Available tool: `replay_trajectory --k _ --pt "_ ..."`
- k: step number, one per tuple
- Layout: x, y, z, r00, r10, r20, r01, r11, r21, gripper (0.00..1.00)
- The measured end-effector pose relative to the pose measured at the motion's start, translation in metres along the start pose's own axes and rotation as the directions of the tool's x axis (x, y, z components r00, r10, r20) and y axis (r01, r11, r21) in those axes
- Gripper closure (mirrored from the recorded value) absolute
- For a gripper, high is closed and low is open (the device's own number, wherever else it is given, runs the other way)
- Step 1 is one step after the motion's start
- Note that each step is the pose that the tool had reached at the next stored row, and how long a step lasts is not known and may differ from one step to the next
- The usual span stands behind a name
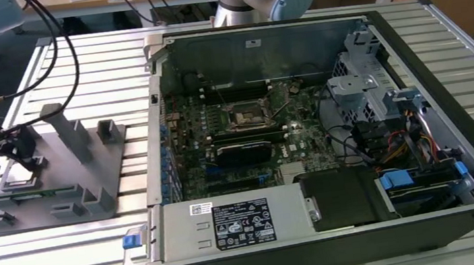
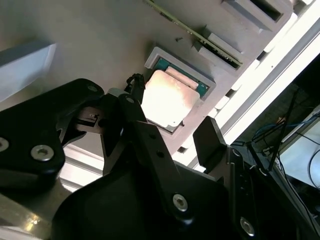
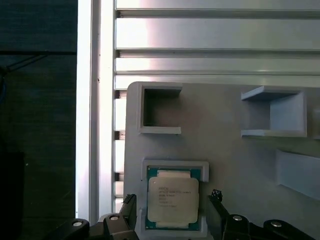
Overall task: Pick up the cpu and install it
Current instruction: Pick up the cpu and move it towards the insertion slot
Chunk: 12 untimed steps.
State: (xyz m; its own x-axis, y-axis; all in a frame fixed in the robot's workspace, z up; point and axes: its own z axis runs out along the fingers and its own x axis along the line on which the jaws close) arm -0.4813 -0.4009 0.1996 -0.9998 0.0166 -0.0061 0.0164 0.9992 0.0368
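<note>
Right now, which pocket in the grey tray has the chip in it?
The shallow framed pocket between the fingers of the open gripper: the cpu lies in it. The other two box pockets are empty.

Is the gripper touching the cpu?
Apart. In the first wrist view the gripper sits open around the cpu, with the grey tray showing between each finger and the chip.

Robotics lab; slatted aluminium bench, opened computer.
</note>
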Motion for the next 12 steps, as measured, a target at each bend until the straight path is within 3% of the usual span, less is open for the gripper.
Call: replay_trajectory --k 12 --pt "-0.0022 -0.0004 0.0099 1.0 0.001 0.0001 -0.001 1.0 0.0 0.34"
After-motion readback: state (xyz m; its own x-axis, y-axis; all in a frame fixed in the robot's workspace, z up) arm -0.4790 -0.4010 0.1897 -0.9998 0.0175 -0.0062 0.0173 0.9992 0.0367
